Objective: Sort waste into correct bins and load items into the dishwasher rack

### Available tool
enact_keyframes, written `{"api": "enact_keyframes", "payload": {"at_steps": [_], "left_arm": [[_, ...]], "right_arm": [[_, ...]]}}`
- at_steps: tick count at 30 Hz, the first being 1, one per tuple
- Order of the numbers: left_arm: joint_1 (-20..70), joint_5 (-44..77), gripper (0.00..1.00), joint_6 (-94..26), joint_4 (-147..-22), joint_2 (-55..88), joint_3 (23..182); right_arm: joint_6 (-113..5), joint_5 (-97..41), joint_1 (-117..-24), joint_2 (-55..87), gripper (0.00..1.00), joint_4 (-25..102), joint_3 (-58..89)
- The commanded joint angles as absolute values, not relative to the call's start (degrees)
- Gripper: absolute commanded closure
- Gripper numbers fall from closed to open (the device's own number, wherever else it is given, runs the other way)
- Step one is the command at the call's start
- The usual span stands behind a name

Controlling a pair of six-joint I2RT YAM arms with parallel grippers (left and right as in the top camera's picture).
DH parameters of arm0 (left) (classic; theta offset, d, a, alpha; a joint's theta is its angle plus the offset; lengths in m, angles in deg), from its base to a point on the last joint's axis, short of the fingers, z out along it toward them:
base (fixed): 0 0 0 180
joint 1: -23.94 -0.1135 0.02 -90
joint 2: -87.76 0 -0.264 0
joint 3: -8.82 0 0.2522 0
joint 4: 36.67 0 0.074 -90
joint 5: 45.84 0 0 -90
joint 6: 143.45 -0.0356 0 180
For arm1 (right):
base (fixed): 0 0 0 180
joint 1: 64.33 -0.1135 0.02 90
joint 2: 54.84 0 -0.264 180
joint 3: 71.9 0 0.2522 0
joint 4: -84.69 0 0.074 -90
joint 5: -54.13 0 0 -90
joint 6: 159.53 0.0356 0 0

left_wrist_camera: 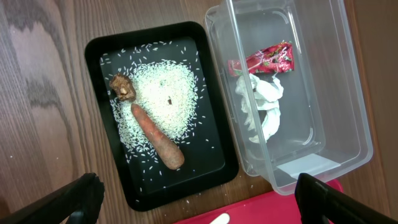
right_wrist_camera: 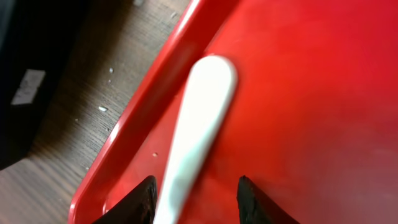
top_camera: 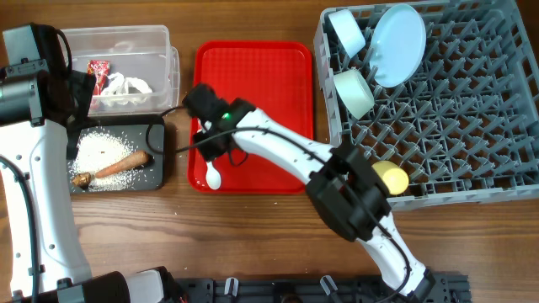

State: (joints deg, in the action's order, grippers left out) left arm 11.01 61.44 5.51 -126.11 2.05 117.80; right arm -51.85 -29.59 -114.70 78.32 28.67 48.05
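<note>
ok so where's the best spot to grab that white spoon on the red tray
Take the white spoon by its narrow handle, coming from straight above with the right claw open across its width. It lies flat on the red tray, close along the raised rim, so a sideways approach looks blocked; the broad bowl end would likely slip.

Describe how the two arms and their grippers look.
Left arm and right arm: smooth white links, black joint housings, thin black cables alongside. A green light glows near the right wrist. Left gripper and right gripper have black fingers.
</note>
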Motion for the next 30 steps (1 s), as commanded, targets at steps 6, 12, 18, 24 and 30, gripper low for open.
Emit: {"api": "enact_keyframes", "payload": {"at_steps": [6,12,18,24,30], "left_arm": [[10.96,61.75,0.00,5.05,-126.14,2.27,118.50],[10.96,61.75,0.00,5.05,-126.14,2.27,118.50],[10.96,61.75,0.00,5.05,-126.14,2.27,118.50],[10.96,61.75,0.00,5.05,-126.14,2.27,118.50],[10.96,61.75,0.00,5.05,-126.14,2.27,118.50]], "right_arm": [[-54.35,-27.34,-116.04,84.53,0.68,30.18,47.46],[-50.87,-24.80,-116.12,84.62,0.80,24.71,47.48],[-49.82,-26.68,-116.12,84.62,0.96,23.75,47.48],[-49.97,-33.30,-113.22,82.25,0.96,23.64,48.73],[-50.08,-33.50,-106.16,72.81,0.96,23.90,49.67]]}}
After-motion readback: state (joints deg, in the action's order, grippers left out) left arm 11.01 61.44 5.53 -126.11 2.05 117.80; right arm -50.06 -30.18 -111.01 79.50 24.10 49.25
